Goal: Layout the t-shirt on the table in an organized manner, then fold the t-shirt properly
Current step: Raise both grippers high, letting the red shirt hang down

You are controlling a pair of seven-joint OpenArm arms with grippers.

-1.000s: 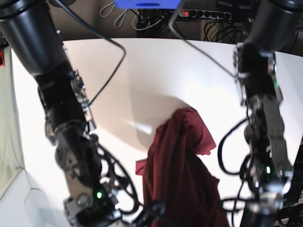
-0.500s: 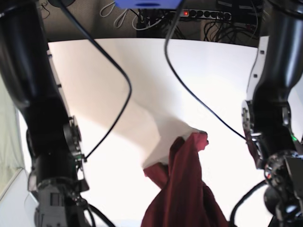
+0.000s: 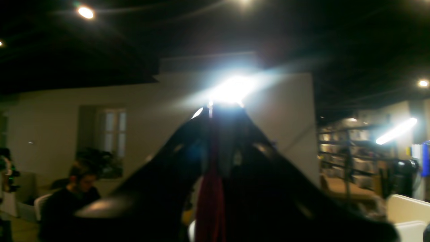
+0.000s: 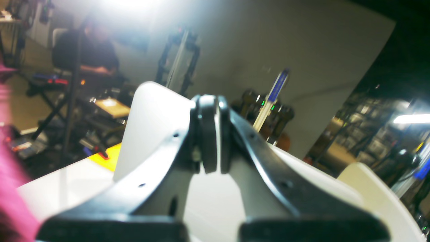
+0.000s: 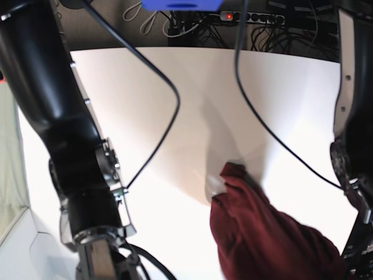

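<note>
The table (image 5: 175, 105) fills most of the base view, a broad white surface running from the dark cable-strewn edge at the top of the frame down to the bottom. Two black arms stand over it: the right arm (image 5: 70, 146) takes up the left side of the frame from top to bottom, and the left arm (image 5: 352, 146) runs down the right edge.

The t-shirt (image 5: 262, 233) sits in the lower right of the base view, a bunched maroon mass. Its top corner peaks near the middle of the frame, and the cloth spreads downward and rightward toward the foot of the left arm at the bottom right corner.

In the left wrist view the left gripper (image 3: 211, 114) points up at a bright ceiling light, its dark jaws pressed together on a narrow strip of the t-shirt (image 3: 211, 201), which hangs straight down between them to the bottom centre of the frame.

In the right wrist view the right gripper (image 4: 210, 134) stands at frame centre with its black pads closed against each other and nothing between them. A blurred pink-red edge of cloth (image 4: 10, 188) shows at the far lower left of that frame, well apart from those pads, with the white table (image 4: 67, 188) between.
</note>
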